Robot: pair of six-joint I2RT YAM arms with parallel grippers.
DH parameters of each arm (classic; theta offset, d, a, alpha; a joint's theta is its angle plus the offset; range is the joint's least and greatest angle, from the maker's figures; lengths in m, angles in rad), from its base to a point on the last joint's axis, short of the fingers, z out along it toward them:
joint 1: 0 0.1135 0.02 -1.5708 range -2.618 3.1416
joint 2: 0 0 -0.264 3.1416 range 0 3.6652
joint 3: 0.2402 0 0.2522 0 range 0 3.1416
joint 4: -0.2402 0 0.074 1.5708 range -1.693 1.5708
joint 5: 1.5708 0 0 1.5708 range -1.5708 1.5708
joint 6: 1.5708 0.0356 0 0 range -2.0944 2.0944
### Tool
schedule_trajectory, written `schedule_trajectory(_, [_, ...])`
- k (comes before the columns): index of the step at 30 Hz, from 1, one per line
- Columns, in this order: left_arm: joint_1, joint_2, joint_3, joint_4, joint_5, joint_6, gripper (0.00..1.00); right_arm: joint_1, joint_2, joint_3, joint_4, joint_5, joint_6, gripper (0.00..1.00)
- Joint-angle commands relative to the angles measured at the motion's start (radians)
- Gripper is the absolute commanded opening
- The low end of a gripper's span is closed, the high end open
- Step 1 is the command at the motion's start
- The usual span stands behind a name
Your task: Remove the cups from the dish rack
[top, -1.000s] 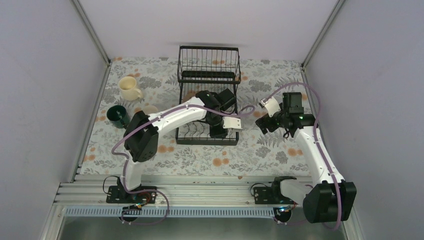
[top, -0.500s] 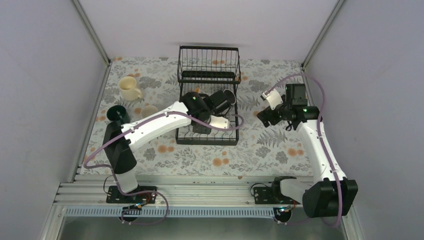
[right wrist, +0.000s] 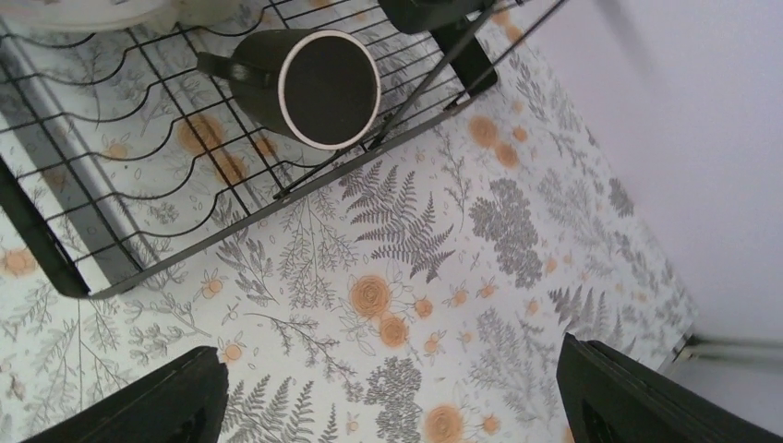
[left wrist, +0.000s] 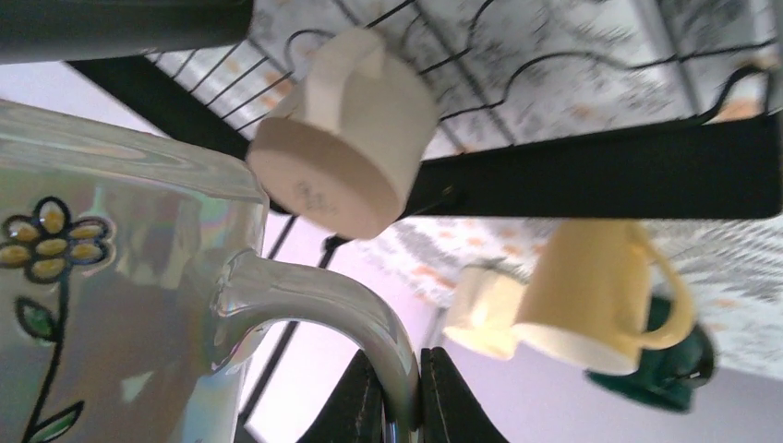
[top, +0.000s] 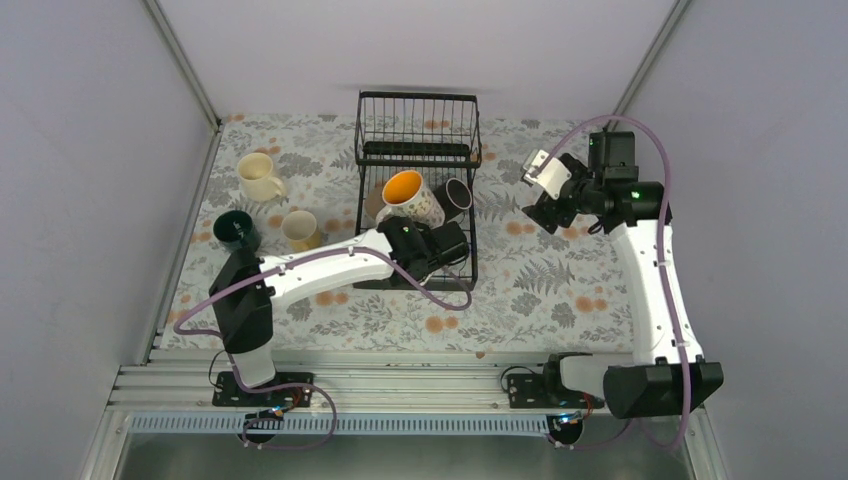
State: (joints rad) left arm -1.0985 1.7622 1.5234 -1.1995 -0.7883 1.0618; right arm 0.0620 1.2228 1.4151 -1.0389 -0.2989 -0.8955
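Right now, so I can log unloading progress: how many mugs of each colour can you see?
cream mug: 1
dark green mug: 1
tan mug: 1
black mug: 1
off-white mug: 1
orange-yellow floral mug: 1
Total: 6

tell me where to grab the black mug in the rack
Pinch its rim wall, one finger inside the mouth. The black mug lies tilted in the rack, mouth facing the open right gripper, handle turned away, so come from the right.
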Motion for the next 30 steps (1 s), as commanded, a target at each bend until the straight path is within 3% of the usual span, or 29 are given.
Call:
schedule_trajectory(1, [-0.017, -0.009, 0.058, 0.149, -0.282, 0.171, 0.02, -0.008, 0.030, 0.077, -0.113, -0.074, -0.260, 0.92])
schedule_trajectory(9, [-0.038, -0.055, -0.088, 0.504, -0.377, 0.585, 0.02, -0.004, -0.009, 0.163, -0.139, -0.246, -0.612, 0.92])
schedule_trajectory(13, [-0.063, -0.054, -0.140, 0.587, -0.382, 0.708, 0.02, 0.005, -0.032, 0.148, -0.118, -0.306, -0.740, 0.94])
schedule_trajectory(21, [-0.085, 0.035, -0.059, 0.610, -0.415, 0.777, 0.02, 0.093, 0.039, 0.203, -0.232, -0.225, -0.835, 0.95])
schedule_trajectory(27, [-0.087, 0.103, 0.011, 0.545, -0.427, 0.726, 0.02, 0.176, 0.066, 0.202, -0.247, -0.198, -0.814, 0.92])
schedule_trajectory(30, [-0.087, 0.126, 0.030, 0.527, -0.426, 0.696, 0.02, 0.247, 0.059, 0.168, -0.247, -0.169, -0.788, 0.81])
